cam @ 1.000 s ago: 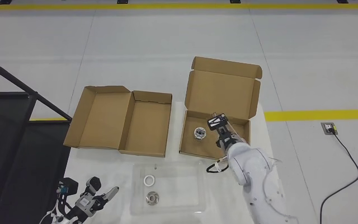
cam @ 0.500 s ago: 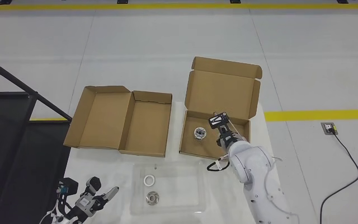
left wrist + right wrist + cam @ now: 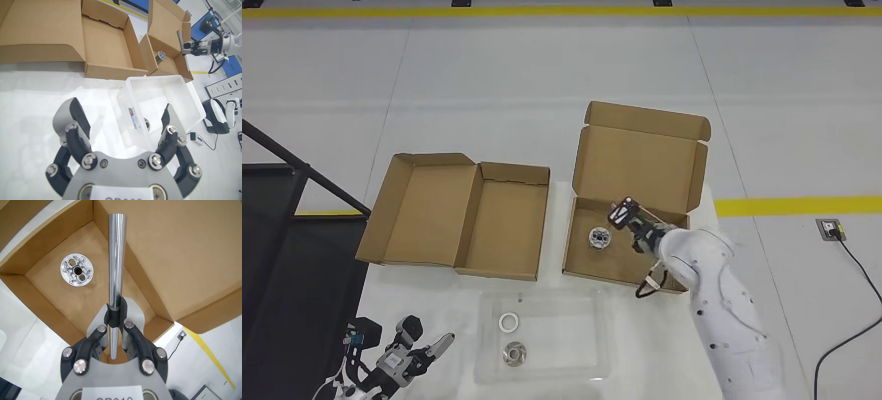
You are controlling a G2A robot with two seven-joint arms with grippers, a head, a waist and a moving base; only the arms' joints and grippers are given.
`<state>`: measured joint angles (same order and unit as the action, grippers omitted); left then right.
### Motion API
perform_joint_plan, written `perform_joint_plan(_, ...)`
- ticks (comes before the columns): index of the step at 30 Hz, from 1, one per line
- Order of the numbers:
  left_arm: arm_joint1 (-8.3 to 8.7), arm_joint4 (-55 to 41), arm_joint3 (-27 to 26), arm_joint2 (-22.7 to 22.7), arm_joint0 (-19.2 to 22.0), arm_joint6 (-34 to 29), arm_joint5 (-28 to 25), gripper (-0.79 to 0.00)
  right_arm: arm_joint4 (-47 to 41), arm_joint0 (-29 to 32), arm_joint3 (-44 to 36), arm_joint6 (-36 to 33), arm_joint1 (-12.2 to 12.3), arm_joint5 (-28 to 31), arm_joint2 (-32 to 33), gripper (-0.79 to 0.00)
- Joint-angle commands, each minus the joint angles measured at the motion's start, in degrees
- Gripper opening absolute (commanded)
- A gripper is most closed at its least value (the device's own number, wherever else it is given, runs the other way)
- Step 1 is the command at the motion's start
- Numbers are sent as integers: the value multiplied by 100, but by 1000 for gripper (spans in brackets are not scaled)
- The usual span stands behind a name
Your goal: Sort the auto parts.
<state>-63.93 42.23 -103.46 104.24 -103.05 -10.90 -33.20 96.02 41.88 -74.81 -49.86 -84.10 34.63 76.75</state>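
Observation:
My right gripper (image 3: 115, 311) is shut on a long shiny metal rod (image 3: 115, 262), held above the floor of the right cardboard box (image 3: 580, 250). A round slotted metal disc (image 3: 77, 269) lies on that box's floor, beside the rod; the same disc (image 3: 598, 236) is near the gripper (image 3: 628, 216) in the top view. From the left wrist view, the rod (image 3: 183, 51) hangs over the box's near corner. My left gripper (image 3: 124, 119) is open with nothing between its fingers, low over the table at the front left (image 3: 407, 350). A white ring (image 3: 509, 322) and a metal hub (image 3: 513, 352) lie in the clear plastic tray (image 3: 592, 300).
An open cardboard box (image 3: 457, 212) with nothing visible inside stands on the left side of the table. The right box's lid (image 3: 642, 160) lies folded back behind the gripper. White table surface (image 3: 37, 91) lies free between the left gripper and the boxes.
The right arm has swung outward to the right, and its gripper with the rod has shifted slightly up and left over the right box. The left arm has not moved.

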Motion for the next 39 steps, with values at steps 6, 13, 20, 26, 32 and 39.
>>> perform_joint_plan(6,0,0,0,0,0,0,0,0,238,-598,1145,585,69,597,-126,-785)
perform_joint_plan(13,0,0,0,0,0,0,0,0,272,-1031,2065,753,82,852,-323,-785)
perform_joint_plan(20,0,0,0,0,0,0,0,0,245,-1349,2781,629,14,585,-617,-785)
perform_joint_plan(26,0,0,0,0,0,0,0,0,134,-1568,3237,532,-32,386,-755,-785)
perform_joint_plan(32,0,0,0,0,0,0,0,0,46,-1799,3649,362,-82,210,-883,-625)
perform_joint_plan(39,0,0,0,0,0,0,0,0,-42,-1919,3773,457,-69,94,-899,-403)
